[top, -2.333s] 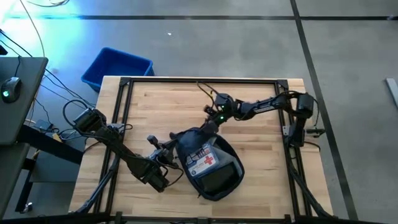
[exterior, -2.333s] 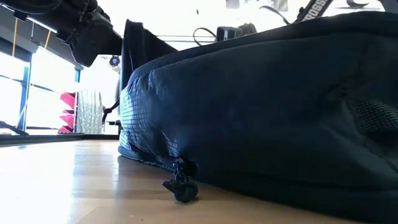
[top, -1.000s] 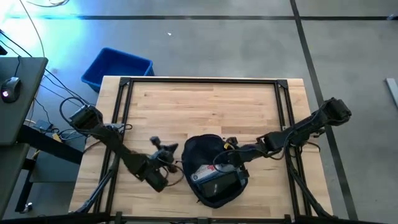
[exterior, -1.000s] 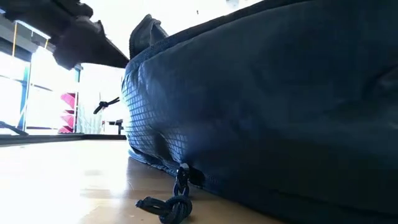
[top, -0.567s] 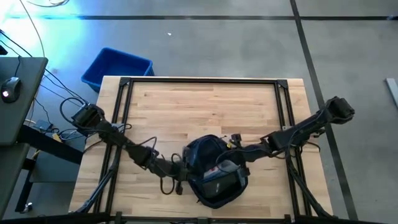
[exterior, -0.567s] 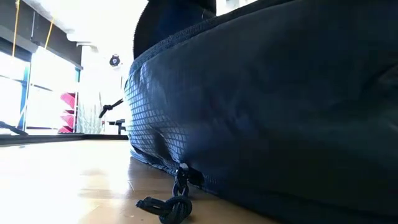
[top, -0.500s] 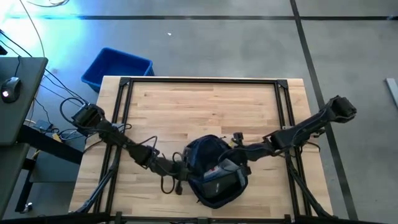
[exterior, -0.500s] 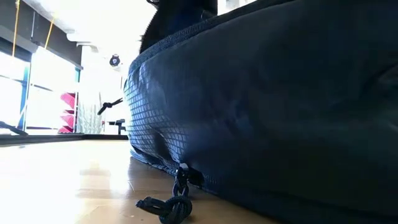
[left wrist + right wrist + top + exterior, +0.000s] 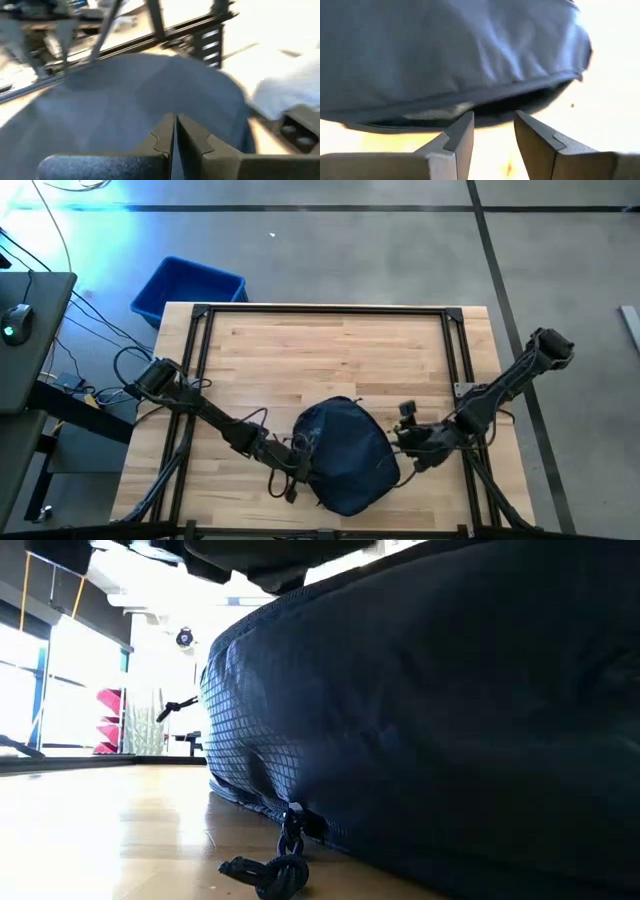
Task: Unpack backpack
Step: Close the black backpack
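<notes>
My backpack [image 9: 345,455] lies at the near middle of the table [image 9: 330,350], my left gripper [image 9: 297,465] pressed together at its left edge, maybe pinching cloth, and my right gripper [image 9: 405,442] spread beside its right edge, ready to grab.

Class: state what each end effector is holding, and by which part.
Nothing visibly. Left end effector is shut beside the backpack, no fabric visibly pinched; right end effector is open, empty, facing its edge.
</notes>
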